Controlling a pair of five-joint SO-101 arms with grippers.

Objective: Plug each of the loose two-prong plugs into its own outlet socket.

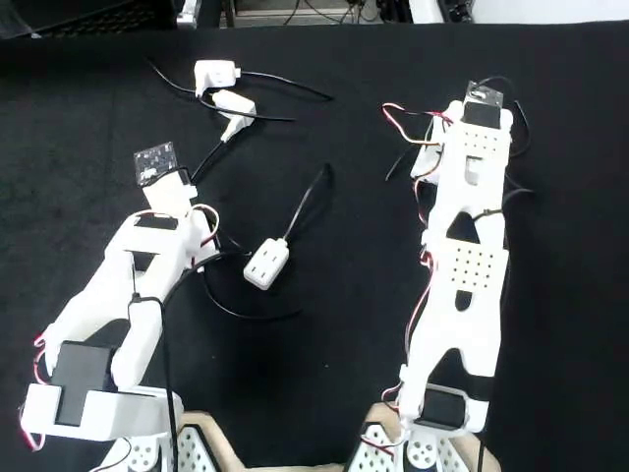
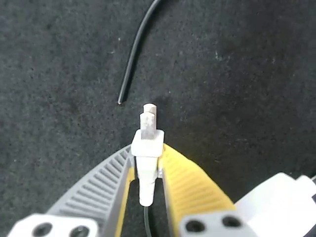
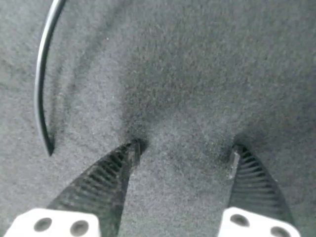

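The left claw is pinching a white two-prong plug by its body. The prongs point away from the wrist, towards the black tabletop. They overlap in the left wrist view, so the farther prong is mostly hidden behind the nearer one. The plug's cord drops between the fingers and is lost at the picture's edge. Beyond the prongs a thin black cable lies on the cloth and ends in a bare tip. A white shape is cut off at the corner of that view, and I cannot tell what it is.

From above, the left arm reaches from the near left. Its hand hides the plug, so how far the prongs are from the cloth cannot be judged. Just right of that arm, near the middle of the tabletop, lies a white outlet socket, apart from the arm, with its lead running to the far side.

At the far left are two more white pieces, close together and each with a dark lead. Whether they are sockets or plugs, and whether anything is seated in them, is too small to tell.

The right arm stretches far along the right side. The right claw is spread wide with nothing between its fingers, and the tips are down at the cloth. A curved dark lead ends well to the left of the fingertips, and its upper part runs out of the picture.
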